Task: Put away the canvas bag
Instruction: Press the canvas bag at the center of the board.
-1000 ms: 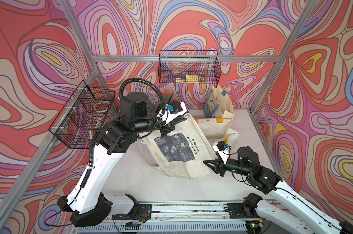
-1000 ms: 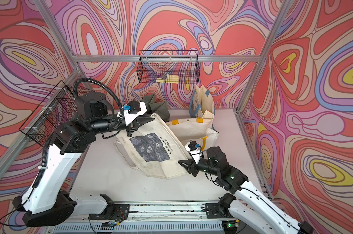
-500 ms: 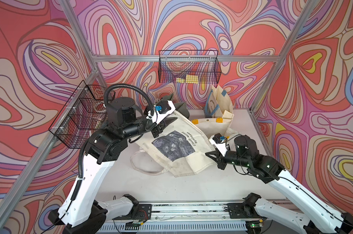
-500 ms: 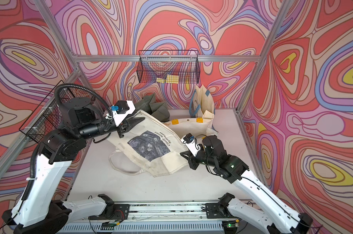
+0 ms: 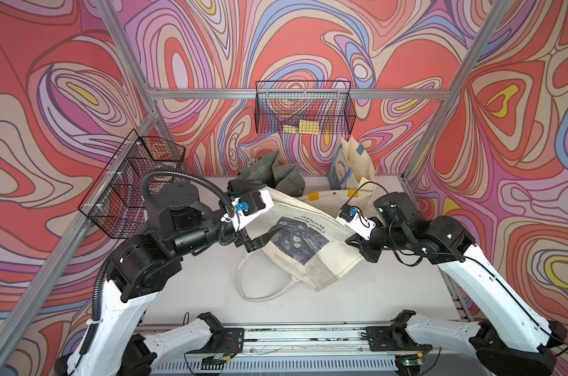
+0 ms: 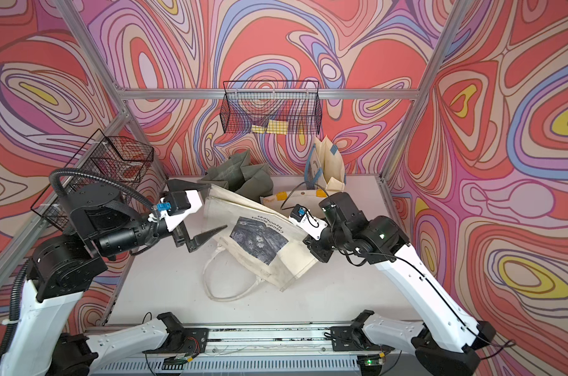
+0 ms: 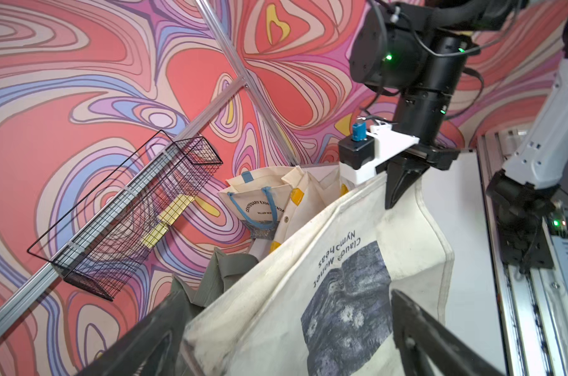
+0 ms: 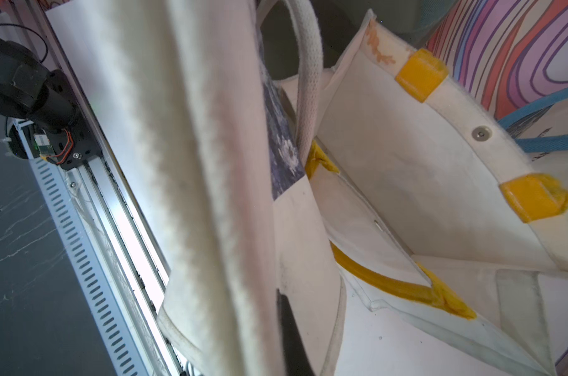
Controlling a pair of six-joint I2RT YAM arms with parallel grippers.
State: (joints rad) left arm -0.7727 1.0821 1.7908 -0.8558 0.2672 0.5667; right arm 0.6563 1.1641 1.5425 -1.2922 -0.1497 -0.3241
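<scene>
The canvas bag (image 5: 295, 241) (image 6: 260, 241) is cream with a dark Monet print. It hangs tilted over the table's middle, and its handle loops lie on the table. My left gripper (image 5: 265, 212) (image 6: 217, 205) (image 7: 286, 332) is open, its fingers (image 7: 416, 325) spread either side of the bag's (image 7: 341, 260) upper left corner without pinching it. My right gripper (image 5: 357, 242) (image 6: 312, 247) (image 7: 395, 198) (image 8: 277, 312) is shut on the bag's (image 8: 211, 162) right edge and holds that side up.
A wire basket (image 5: 304, 110) hangs on the back wall, and another wire basket (image 5: 129, 182) on the left rail. Behind the bag are a crumpled green bag (image 5: 276, 172), a cream bag with yellow handles (image 5: 328, 195) and an upright blue-handled bag (image 5: 351, 162).
My left gripper opened and let go of the bag's corner while drawing back to the left. My right gripper shut on the bag's right edge and lifted it. The handles dropped to the table.
</scene>
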